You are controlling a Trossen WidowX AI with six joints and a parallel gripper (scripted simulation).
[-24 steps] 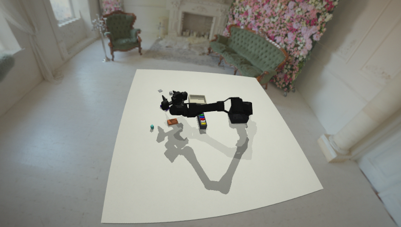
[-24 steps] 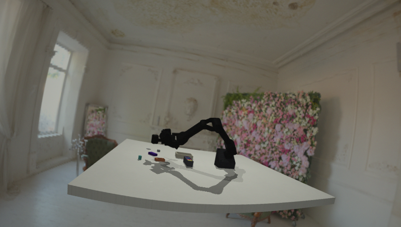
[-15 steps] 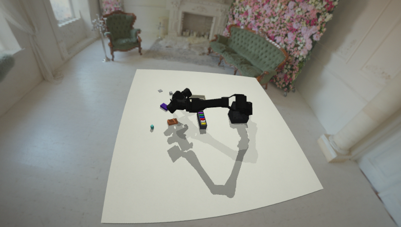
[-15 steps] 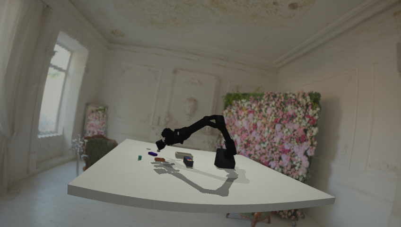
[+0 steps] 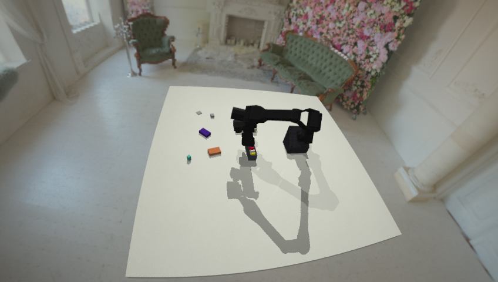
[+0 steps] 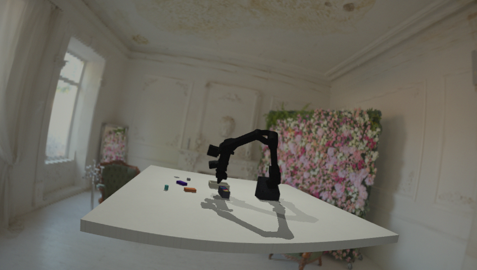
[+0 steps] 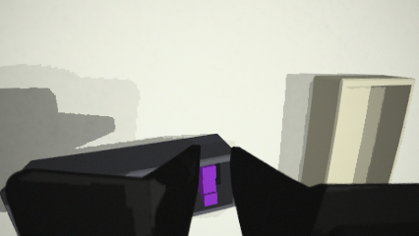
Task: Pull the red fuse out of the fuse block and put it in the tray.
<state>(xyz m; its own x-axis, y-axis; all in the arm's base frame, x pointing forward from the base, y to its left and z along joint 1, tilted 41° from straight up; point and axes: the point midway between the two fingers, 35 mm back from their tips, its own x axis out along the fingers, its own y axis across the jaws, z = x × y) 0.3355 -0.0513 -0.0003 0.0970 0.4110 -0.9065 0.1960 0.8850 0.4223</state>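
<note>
The dark fuse block (image 5: 251, 157) (image 6: 223, 193) (image 7: 123, 159) lies on the white table, left of the arm's base. The red fuse (image 5: 251, 148) shows on its top, with a yellow fuse (image 5: 252, 153) in front of it. My gripper (image 5: 248, 143) (image 6: 220, 180) (image 7: 215, 154) points down just above the block's far end. Its fingers stand close together with a narrow gap and nothing between them. In the wrist view a purple fuse (image 7: 209, 184) shows below the gap. The cream tray (image 6: 214, 184) (image 7: 322, 128) stands just beyond the block; the arm hides it in the top view.
To the left on the table lie a purple block (image 5: 204, 132), an orange block (image 5: 214, 150), a teal cube (image 5: 188, 157) and two small grey pieces (image 5: 199, 113) (image 5: 212, 115). The arm's base (image 5: 296, 141) stands right of the fuse block.
</note>
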